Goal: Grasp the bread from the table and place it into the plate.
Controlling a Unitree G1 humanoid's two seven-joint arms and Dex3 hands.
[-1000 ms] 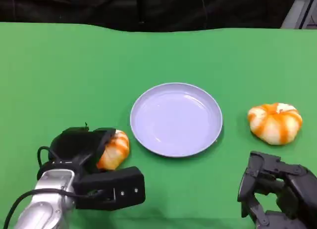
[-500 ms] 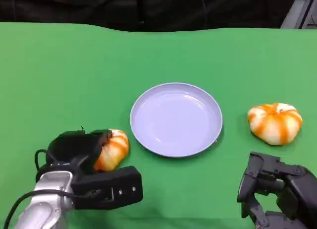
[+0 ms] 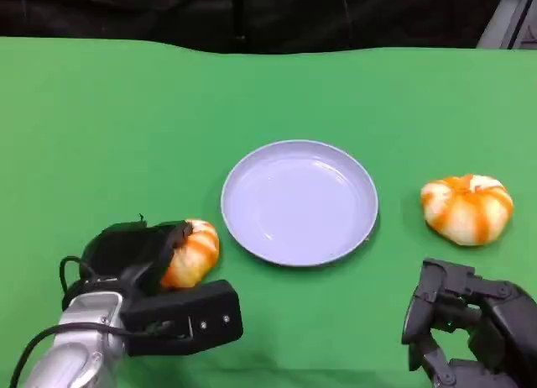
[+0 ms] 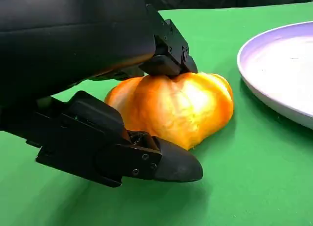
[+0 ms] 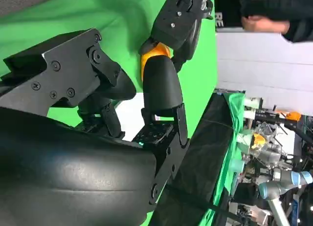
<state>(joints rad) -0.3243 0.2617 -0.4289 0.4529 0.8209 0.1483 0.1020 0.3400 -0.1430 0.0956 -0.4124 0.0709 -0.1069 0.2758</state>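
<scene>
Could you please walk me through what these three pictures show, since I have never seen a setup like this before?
This is a humanoid robot working at a green table. One picture looks down from its head; the other two come from cameras behind each wrist. In the head view, the left hand is open around an orange-striped bread; the left wrist view shows its black fingers above and below that bread, which seems to rest on the cloth. A lilac plate lies in the middle, with nothing on it. A second bread lies beyond the right hand, which holds nothing. The right wrist view also shows a person's hand beside the table.
</scene>
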